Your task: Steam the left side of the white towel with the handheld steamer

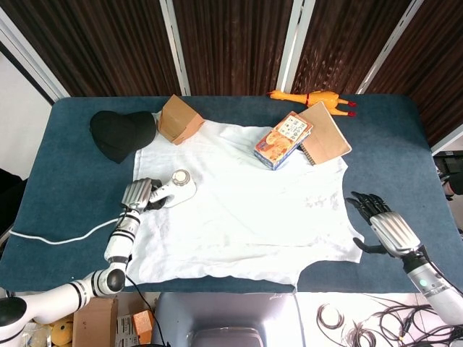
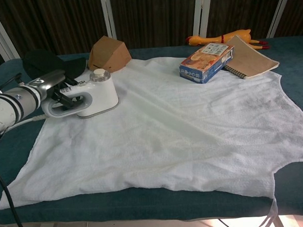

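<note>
Left hand (image 2: 51, 92) grips the handle of the handheld steamer (image 2: 88, 93), which sits flat on the left side of the white towel (image 2: 182, 132), near its far edge. Risks: the black cap (image 2: 45, 65) and cardboard box (image 2: 108, 55) lie just beyond; a further push could nudge them or bunch the cloth. The cord (image 1: 65, 235) trails off the worktop (image 1: 72, 188) and may snag. Right hand (image 1: 382, 228) hovers empty, fingers spread, beside the towel's right edge.

Left robot hand (image 1: 137, 194) grips steamer (image 1: 176, 189) on towel (image 1: 246, 202).
</note>
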You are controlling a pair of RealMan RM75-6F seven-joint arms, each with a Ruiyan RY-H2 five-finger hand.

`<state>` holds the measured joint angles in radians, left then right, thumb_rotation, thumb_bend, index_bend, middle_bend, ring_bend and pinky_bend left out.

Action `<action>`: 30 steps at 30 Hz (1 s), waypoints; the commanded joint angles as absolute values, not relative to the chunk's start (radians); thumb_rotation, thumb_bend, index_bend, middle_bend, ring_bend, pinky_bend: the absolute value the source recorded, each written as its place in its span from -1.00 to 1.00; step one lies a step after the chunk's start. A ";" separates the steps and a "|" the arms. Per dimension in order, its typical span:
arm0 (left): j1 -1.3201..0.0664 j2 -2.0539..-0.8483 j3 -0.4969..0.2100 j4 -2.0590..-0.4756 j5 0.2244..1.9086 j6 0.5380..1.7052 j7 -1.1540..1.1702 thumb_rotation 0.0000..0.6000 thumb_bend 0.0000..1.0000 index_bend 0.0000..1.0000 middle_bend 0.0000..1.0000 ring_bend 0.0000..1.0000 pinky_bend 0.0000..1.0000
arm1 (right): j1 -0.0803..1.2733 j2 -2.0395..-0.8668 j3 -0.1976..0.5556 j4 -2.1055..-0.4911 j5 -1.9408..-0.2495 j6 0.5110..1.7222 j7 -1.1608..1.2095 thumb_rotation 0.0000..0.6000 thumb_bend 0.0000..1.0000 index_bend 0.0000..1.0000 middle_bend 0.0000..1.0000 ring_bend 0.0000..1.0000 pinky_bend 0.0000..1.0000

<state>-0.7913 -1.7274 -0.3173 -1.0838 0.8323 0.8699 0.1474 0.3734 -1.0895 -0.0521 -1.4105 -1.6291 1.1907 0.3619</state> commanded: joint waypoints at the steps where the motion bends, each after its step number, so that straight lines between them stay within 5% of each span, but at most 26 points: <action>1: -0.819 -1.766 -0.357 -0.993 0.794 0.877 0.165 1.00 0.25 1.00 1.00 1.00 1.00 | 0.371 -1.087 -0.053 -1.407 -1.629 1.193 0.366 1.00 -0.46 -1.00 -1.00 -1.00 -1.00; 8: -0.803 -1.746 -0.394 -0.944 0.766 0.868 0.140 1.00 0.25 1.00 1.00 1.00 1.00 | 0.369 -1.086 -0.054 -1.402 -1.632 1.198 0.374 1.00 -0.46 -1.00 -1.00 -1.00 -1.00; 13: -0.753 -1.661 -0.390 -1.071 0.824 0.856 0.057 1.00 0.25 1.00 1.00 1.00 1.00 | 0.369 -1.088 -0.053 -1.404 -1.631 1.196 0.370 1.00 -0.46 -1.00 -1.00 -1.00 -1.00; 20: -0.673 -1.539 -0.347 -1.202 0.930 0.878 -0.032 1.00 0.25 1.00 1.00 1.00 1.00 | 0.371 -1.091 -0.053 -1.422 -1.633 1.193 0.347 1.00 -0.46 -1.00 -1.00 -1.00 -1.00; 30: -0.620 -1.546 -0.229 -1.050 1.159 0.830 -0.274 1.00 0.24 1.00 1.00 1.00 1.00 | 0.375 -1.096 -0.050 -1.461 -1.622 1.174 0.283 1.00 -0.46 -1.00 -1.00 -1.00 -1.00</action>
<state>-0.6348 -1.5383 -0.2630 -1.1010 1.0990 0.8423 -0.2098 0.3743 -1.0949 -0.0507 -1.4586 -1.6237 1.1762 0.2850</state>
